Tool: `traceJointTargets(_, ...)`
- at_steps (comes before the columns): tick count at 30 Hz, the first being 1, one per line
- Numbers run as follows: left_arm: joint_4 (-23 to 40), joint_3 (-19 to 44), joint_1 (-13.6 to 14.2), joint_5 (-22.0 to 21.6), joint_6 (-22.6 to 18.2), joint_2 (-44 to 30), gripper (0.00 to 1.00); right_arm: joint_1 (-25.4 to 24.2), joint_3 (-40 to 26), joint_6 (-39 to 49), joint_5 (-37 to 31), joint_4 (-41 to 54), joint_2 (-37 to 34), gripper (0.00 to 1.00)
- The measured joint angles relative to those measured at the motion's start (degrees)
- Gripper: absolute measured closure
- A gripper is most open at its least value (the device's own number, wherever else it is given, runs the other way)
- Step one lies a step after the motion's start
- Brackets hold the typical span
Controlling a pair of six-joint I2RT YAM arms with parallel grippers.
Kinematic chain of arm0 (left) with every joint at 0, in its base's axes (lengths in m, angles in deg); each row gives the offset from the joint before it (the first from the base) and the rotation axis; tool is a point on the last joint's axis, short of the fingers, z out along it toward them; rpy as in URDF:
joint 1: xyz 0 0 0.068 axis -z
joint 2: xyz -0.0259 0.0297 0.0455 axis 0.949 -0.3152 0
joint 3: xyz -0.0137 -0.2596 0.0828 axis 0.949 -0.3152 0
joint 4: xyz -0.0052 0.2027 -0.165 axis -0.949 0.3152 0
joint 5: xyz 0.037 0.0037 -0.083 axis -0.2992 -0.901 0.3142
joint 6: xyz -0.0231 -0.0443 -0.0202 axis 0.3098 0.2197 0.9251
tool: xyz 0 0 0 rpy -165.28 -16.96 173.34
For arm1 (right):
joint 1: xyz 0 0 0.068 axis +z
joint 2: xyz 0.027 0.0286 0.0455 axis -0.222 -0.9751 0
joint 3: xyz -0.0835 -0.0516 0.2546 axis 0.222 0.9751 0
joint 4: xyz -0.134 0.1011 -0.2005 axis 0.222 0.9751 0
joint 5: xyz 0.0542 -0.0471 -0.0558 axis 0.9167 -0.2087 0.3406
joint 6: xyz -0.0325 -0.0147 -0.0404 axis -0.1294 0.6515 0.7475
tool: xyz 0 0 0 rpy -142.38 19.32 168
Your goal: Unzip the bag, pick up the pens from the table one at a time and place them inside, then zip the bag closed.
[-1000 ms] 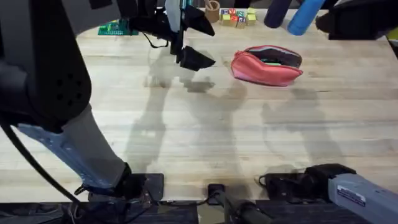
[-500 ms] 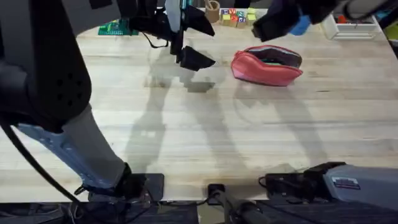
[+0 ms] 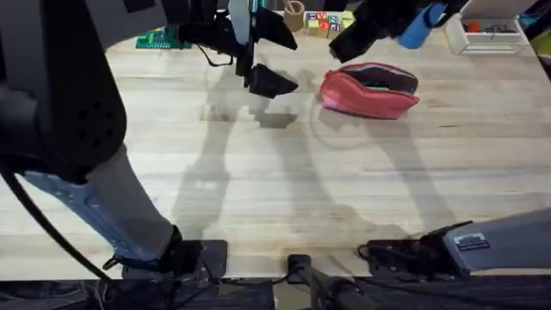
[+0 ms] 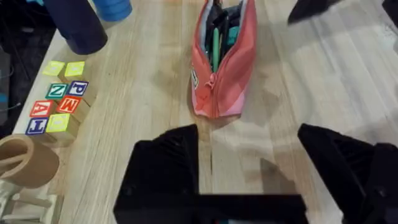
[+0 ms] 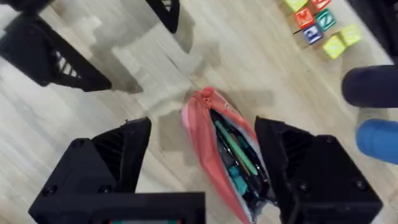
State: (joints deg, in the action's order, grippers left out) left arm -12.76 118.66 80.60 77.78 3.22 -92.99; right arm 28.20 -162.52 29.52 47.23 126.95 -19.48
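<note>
Right arm swung in from the far right edge; right gripper (image 5: 202, 155) now hangs over the bag (image 3: 370, 89), jaws spread astride its zip end. Bag lies far-right on the table (image 3: 284, 181), unzipped, green pen (image 4: 216, 46) inside, long axis pointing away between those jaws. Left gripper (image 4: 249, 165) sits farther off, jaws spread, facing the same end.

We see the light-wood tabletop (image 3: 275, 198) carrying the open pink bag (image 3: 370, 90), lettered blocks (image 3: 327, 23) and a blue cylinder (image 3: 417, 30).

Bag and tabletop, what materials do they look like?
Bag: soft matte coral fabric, likely woven cloth; it sags and creases, with a zipper along its open top. Table: light wood, butcher-block style, satin finish; plank seams and grain show.
</note>
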Motion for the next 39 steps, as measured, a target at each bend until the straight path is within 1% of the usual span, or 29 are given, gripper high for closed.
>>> traceJointTargets(9, 0.0, 0.0, 0.0, 0.0, 0.0, 0.0, 0.007, 0.3, 0.0, 0.0, 0.0, -0.5, -4.6, 0.005)
traceJointTargets(23, 0.0, 0.0, 0.0, 0.0, 0.0, 0.0, 0.007, 0.3, 0.0, 0.0, 0.0, -0.6, -5.6, 0.006)
traceJointTargets(39, 0.0, 0.0, 0.0, 0.0, 0.0, 0.0, 0.008, 0.6, 0.0, 0.0, 0.0, -2.6, -13.8, 0.006)
